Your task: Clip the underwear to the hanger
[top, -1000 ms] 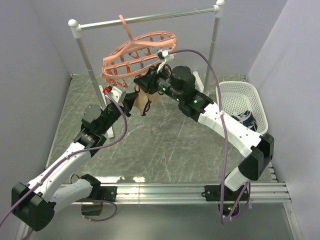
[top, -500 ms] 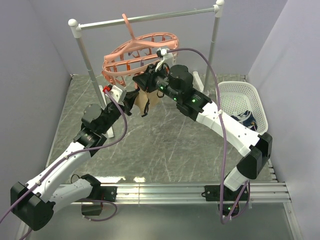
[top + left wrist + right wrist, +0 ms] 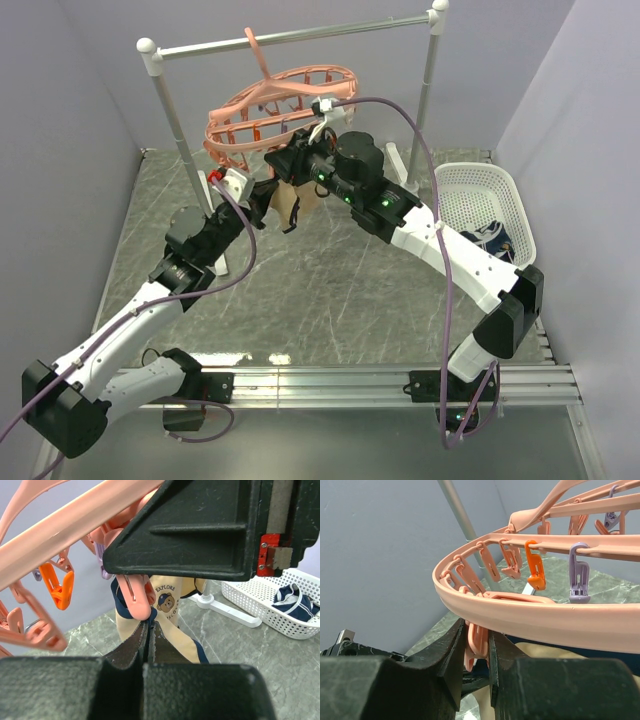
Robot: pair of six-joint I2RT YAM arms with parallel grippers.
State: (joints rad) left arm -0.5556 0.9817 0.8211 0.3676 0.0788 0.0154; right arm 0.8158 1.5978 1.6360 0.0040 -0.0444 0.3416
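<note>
The beige underwear (image 3: pixel 172 592) with navy trim and a bear print hangs below the salmon-pink round hanger (image 3: pixel 285 100). My left gripper (image 3: pixel 151 626) is shut on its navy waistband, right under a pink clip (image 3: pixel 137 600) whose tip meets the same trim. My right gripper (image 3: pixel 478 630) is shut on a pink clip (image 3: pixel 476 644) that hangs from the hanger's ring (image 3: pixel 545 622), squeezing it from both sides. In the top view both grippers meet under the hanger's near rim, left gripper (image 3: pixel 268 195) below right gripper (image 3: pixel 290 165), with the underwear (image 3: pixel 290 208) dangling between them.
The hanger's hook hangs on the bar of a silver-and-white rack (image 3: pixel 300 35). A white basket (image 3: pixel 485 200) at the right holds a navy garment (image 3: pixel 495 238). Orange (image 3: pixel 535 570) and purple (image 3: pixel 579 575) clips hang on the ring's near side.
The right arm has edged left toward the hanger's rim and the hanger has swung slightly. The left arm has lifted a little with the underwear.
</note>
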